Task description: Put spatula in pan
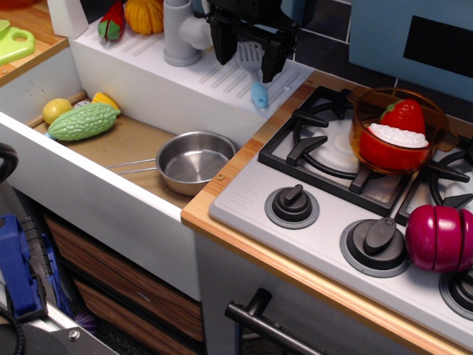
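green gourd [83, 121] and a yellow piece [56, 110] lie at the sink's [103, 200] left end. the pan [195, 161], round, shiny steel, thin wire handle pointing left, sits on the sink floor, empty. above it, at the drainboard's [185, 78] right end, the black gripper [251, 53] has its jaws open over the spatula [253, 72]: grey slotted head between the fingers, light blue rounded handle pointing down. right: stove [332, 222] with orange pot [397, 129] and magenta toy [440, 237].

The spatula [253, 72] is showing a grey slotted head and light blue handle. The pan [194, 161] is gleaming silver; the gripper [250, 38] is looking black.
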`<action>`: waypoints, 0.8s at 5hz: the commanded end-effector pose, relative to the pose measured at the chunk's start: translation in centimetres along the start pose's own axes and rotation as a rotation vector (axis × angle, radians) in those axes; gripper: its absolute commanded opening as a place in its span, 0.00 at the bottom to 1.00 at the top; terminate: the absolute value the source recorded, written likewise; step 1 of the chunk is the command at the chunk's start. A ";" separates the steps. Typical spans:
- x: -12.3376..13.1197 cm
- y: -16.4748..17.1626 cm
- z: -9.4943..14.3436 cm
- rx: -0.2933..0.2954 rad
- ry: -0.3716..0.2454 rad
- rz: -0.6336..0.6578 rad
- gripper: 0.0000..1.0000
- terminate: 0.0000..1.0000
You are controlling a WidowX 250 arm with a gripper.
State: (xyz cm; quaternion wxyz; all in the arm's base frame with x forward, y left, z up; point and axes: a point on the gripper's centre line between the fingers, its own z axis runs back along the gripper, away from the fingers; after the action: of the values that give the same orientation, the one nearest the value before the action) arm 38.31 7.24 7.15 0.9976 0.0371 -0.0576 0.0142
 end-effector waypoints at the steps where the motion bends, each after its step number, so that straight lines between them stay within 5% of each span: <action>1: 0.0 0.0 0.0 0.000 0.000 0.000 1.00 0.00; 4: 2.6 1.1 -0.8 0.047 -0.050 0.202 1.00 0.00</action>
State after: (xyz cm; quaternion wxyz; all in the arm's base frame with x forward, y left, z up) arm 40.83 8.32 4.34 0.9871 0.0595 -0.0826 0.1237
